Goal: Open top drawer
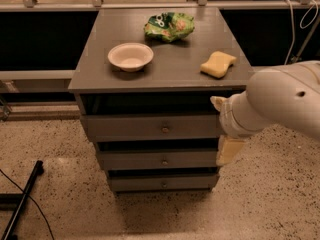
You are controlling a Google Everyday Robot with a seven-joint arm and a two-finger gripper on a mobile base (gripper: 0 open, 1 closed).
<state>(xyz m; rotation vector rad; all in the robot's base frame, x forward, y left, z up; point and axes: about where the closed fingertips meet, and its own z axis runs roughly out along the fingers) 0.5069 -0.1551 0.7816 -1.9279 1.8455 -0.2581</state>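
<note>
Just under the counter (95, 81) top sits the top drawer (125, 128), knob (165, 129) at its centre; at its 3 o'clock I see my gripper (223, 129) beside the drawer's corner, jaws spread wide, holding nothing.

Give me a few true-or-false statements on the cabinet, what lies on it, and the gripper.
1. The bowl stands on the cabinet top. True.
2. The gripper is shut on the top drawer knob. False: it is open at the cabinet's right edge, away from the knob.
3. The sponge lies in the bowl. False: it lies on the cabinet top, right of the bowl and apart from it.
4. A green bag lies behind the bowl and sponge. True.
</note>
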